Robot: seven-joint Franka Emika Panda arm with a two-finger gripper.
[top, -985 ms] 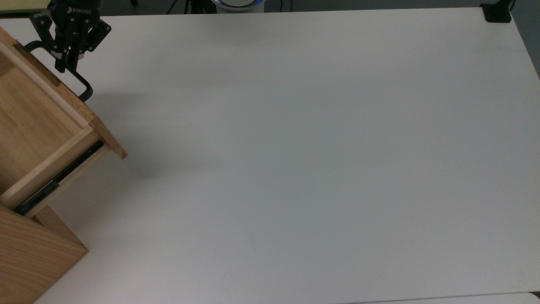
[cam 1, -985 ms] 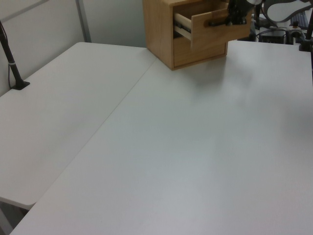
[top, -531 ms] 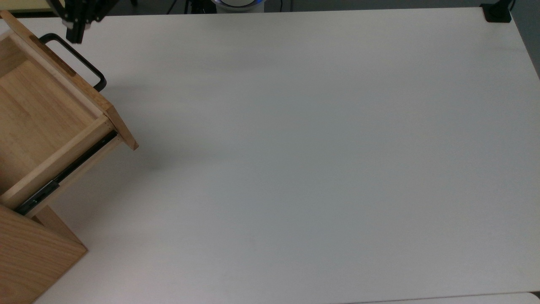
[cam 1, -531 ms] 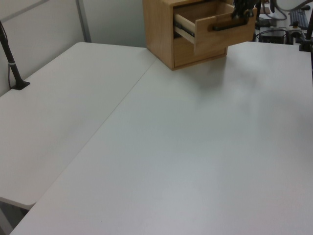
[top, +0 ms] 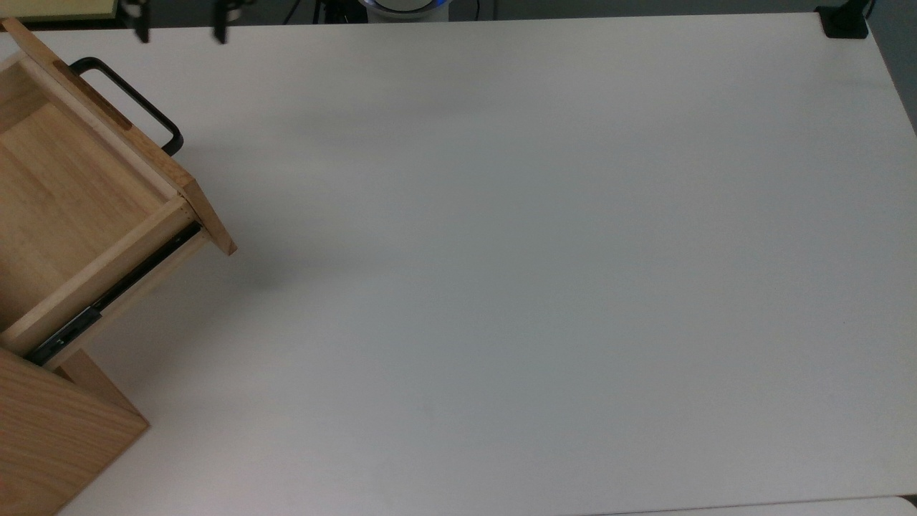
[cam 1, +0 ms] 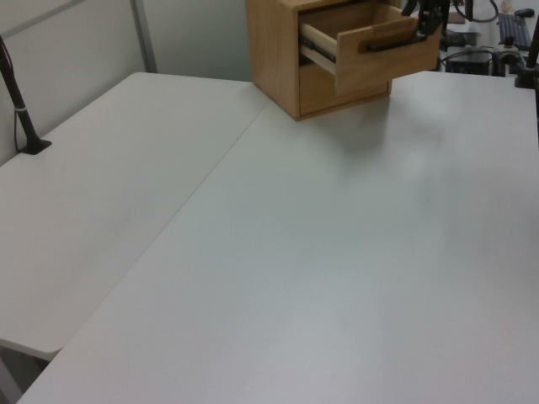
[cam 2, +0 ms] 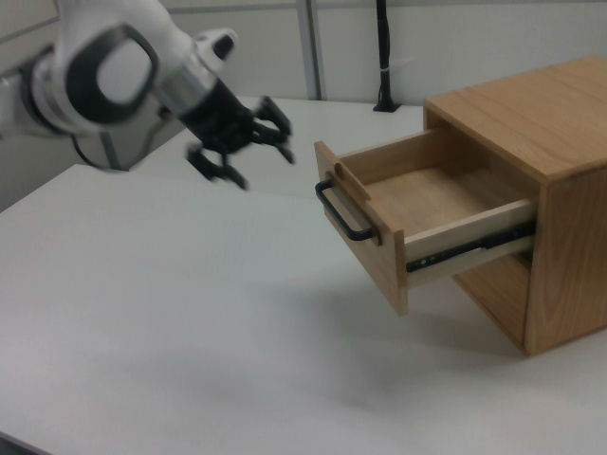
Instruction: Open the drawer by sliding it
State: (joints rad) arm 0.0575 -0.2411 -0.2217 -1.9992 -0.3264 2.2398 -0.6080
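The light wooden drawer [top: 71,193] stands pulled well out of its cabinet [top: 50,444], showing an empty inside. Its black bar handle [top: 129,100] is free, and the black slide rail [top: 107,294] lies bare along its side. In the right view the drawer [cam 2: 427,199] juts to the right view's left, handle [cam 2: 341,213] foremost. My gripper [cam 2: 264,169] hangs open in the air a short way off the handle, touching nothing. In the top view my gripper [top: 182,32] is at the top edge, beyond the handle. In the left view my gripper [cam 1: 429,13] sits above the drawer [cam 1: 379,50].
The white table [top: 537,287] spreads wide to the top view's right of the cabinet. A black clamp [top: 845,21] sits at its far corner. A black pole [cam 1: 21,109] rises at the left view's left edge. The arm's white body [cam 2: 104,76] hangs over the right view's left.
My gripper, shut on the handle a couple of seconds ago, has let go, drawn away from the drawer and opened wide. The drawer slid a little further out, then stayed still.
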